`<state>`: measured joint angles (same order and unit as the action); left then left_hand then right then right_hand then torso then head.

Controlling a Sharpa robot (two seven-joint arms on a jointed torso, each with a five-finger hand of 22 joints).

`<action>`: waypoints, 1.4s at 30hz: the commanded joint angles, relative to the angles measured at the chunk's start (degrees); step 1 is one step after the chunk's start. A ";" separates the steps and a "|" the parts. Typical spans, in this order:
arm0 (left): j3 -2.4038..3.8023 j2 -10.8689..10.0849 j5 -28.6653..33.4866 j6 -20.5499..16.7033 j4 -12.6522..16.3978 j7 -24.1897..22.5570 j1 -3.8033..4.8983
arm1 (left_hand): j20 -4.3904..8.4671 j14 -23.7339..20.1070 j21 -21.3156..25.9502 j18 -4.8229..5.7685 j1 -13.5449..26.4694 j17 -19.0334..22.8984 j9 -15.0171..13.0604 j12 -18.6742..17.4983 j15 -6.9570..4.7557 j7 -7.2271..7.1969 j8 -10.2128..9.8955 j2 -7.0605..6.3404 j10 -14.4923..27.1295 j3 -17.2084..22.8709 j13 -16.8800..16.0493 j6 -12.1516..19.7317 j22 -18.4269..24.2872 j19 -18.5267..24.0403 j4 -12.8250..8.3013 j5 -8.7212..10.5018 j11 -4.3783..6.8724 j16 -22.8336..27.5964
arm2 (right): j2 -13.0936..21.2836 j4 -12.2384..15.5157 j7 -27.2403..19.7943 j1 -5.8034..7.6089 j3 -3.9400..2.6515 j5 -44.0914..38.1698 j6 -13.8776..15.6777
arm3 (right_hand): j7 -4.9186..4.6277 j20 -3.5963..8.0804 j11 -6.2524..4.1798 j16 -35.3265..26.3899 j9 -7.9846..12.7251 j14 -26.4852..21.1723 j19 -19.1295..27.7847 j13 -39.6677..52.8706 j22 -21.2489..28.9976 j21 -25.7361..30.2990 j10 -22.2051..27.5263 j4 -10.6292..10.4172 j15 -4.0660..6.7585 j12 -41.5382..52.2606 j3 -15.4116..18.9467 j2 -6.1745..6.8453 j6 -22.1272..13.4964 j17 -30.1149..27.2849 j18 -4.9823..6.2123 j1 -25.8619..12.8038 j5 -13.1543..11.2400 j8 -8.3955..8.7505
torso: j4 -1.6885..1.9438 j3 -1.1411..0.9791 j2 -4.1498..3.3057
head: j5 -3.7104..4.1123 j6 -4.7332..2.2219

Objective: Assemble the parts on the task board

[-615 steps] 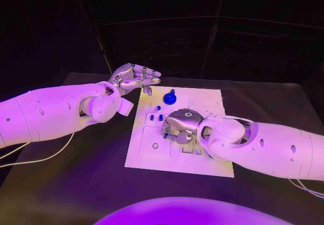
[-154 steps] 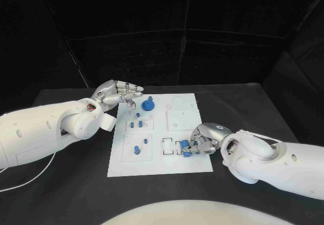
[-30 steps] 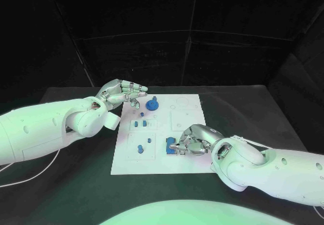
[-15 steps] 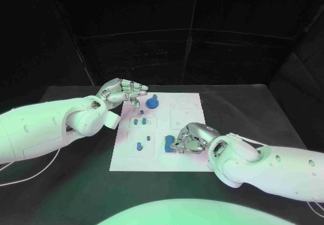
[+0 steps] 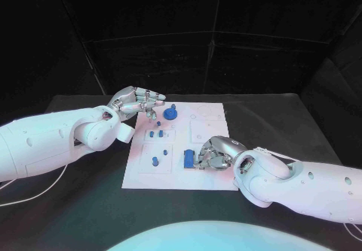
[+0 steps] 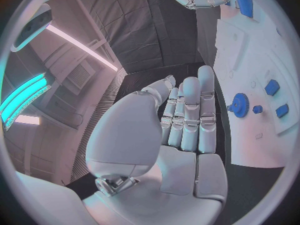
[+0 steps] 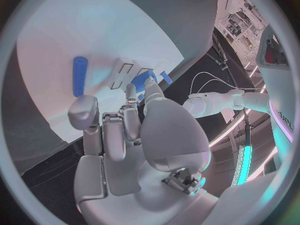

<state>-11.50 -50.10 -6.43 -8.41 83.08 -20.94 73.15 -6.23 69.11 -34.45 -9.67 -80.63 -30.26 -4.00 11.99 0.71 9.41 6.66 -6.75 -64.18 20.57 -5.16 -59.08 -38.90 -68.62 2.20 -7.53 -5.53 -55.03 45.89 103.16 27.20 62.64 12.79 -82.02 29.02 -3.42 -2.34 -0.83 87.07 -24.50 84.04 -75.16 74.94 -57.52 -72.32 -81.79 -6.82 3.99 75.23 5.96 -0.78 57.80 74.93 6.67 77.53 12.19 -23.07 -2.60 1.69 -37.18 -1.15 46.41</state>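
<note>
The white task board (image 5: 211, 175) lies in the middle of the table. My right hand (image 5: 214, 154) is over its near middle, fingers curled beside a blue block (image 5: 189, 158) that stands on the board; the same block (image 7: 145, 80) sits at the fingertips by two empty slots. My left hand (image 5: 140, 101) hovers at the board's far left corner, fingers loosely extended, holding nothing. A blue gear (image 5: 170, 112) stands just beside it and is also seen as gear (image 6: 240, 105). Small blue pegs (image 5: 155, 134) and an oblong piece (image 5: 156, 160) sit in the board's left column.
The black table (image 5: 83, 204) surrounds the board, with dark curtains behind it. A white cable (image 5: 30, 198) trails near my left arm. My right forearm (image 5: 302, 180) lies over the board's near right corner.
Over the last second the right hand has stayed at the blue block, shifting slightly. The left hand has not moved.
</note>
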 commanded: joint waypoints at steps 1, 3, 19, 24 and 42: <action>0.04 -0.02 0.27 0.46 0.05 -0.19 0.07 | -0.21 -0.24 0.20 -0.79 0.14 0.09 0.07 0.38 0.05 0.19 0.38 0.22 0.33 -0.30 -0.06 0.31 0.05 0.29 -0.09 -0.03 -0.07 0.07 | 0.22 0.09 0.39 0.01 0.00 -0.30 -2.35 | 0.18 0.36 -0.13 0.34 0.14 4.93 0.04 3.30 -0.08 -0.18 -0.28 0.70 0.49 0.42 -0.04 0.19 0.46 10.22 -0.61 1.07 -0.16 -0.26 | -0.05 0.02 0.05 | -0.05 -0.11; 0.04 -0.02 0.27 0.46 0.03 -0.19 0.07 | -0.21 -0.24 0.20 -0.79 0.14 0.09 0.07 0.38 0.05 0.19 0.38 0.22 0.33 -0.30 -0.06 0.31 0.05 0.29 -0.09 -0.03 -0.07 0.07 | 0.34 0.08 0.37 0.01 0.00 -0.30 -2.56 | 0.20 0.38 -0.15 0.36 0.20 4.94 0.02 3.33 -0.14 -0.20 -0.28 1.16 0.52 0.42 -0.25 0.26 0.52 10.26 -0.62 1.67 -0.13 -0.21 | -0.03 0.01 0.00 | -0.06 -0.14; 0.04 -0.06 0.27 0.38 -0.11 -0.26 0.07 | -0.21 -0.24 0.20 -0.79 0.14 0.09 0.07 0.38 0.05 0.19 0.38 0.22 0.33 -0.30 -0.06 0.31 0.05 0.29 -0.09 -0.03 -0.07 0.07 | 1.47 0.97 -5.36 0.01 0.00 1.12 3.02 | 0.14 0.38 -0.08 0.85 0.82 5.14 -0.50 4.31 -1.28 -0.80 -0.99 1.12 0.46 1.47 -0.95 0.16 1.24 11.18 -0.82 0.91 -1.16 0.22 | -0.08 0.01 -0.01 | -0.18 -0.30; 0.04 0.01 0.27 0.40 -0.21 -0.28 0.06 | -0.20 -0.26 0.23 -0.80 0.08 0.11 0.07 0.42 0.05 0.19 0.40 0.22 0.35 -0.29 -0.06 0.32 0.07 0.28 -0.13 -0.03 -0.06 0.07 | 1.99 1.53 -9.38 0.02 -0.01 2.82 5.90 | 0.10 0.36 -0.05 1.00 0.89 5.20 -0.61 4.45 -1.50 -0.93 -1.09 0.56 0.44 1.62 -0.77 0.21 1.22 11.45 -0.86 0.02 -1.13 0.29 | -0.09 0.00 -0.01 | -0.09 -0.38; 0.03 0.02 0.27 0.40 -0.06 -0.25 0.07 | -0.20 -0.26 0.23 -0.80 0.08 0.11 0.07 0.42 0.05 0.19 0.40 0.22 0.35 -0.29 -0.06 0.32 0.07 0.28 -0.13 -0.03 -0.06 0.07 | -0.52 -0.71 -8.43 0.05 -0.04 2.90 4.32 | 0.31 0.38 -0.20 1.03 0.94 5.20 -0.62 4.49 -1.57 -0.99 -1.09 0.30 0.52 1.58 -1.28 -0.35 1.33 11.51 -0.84 -0.03 -0.97 0.26 | 0.07 -0.01 -0.19 | -0.28 -0.22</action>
<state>-11.50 -50.08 -6.42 -8.41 82.87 -20.87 73.14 -6.23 69.12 -34.46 -9.67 -80.63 -30.20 -4.00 12.21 0.72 9.41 6.89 -6.75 -64.19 20.57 -5.16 -59.08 -38.91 -68.62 2.20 -7.53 -5.53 -55.03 45.64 102.66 17.76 62.59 12.78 -78.57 33.90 -3.19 -1.94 -0.83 87.91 -23.61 83.80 -75.56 75.00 -59.04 -72.96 -82.42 -6.58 4.21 76.77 5.02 -0.78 58.80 74.91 6.67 77.03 11.20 -23.07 -2.53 1.70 -37.32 -1.32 46.14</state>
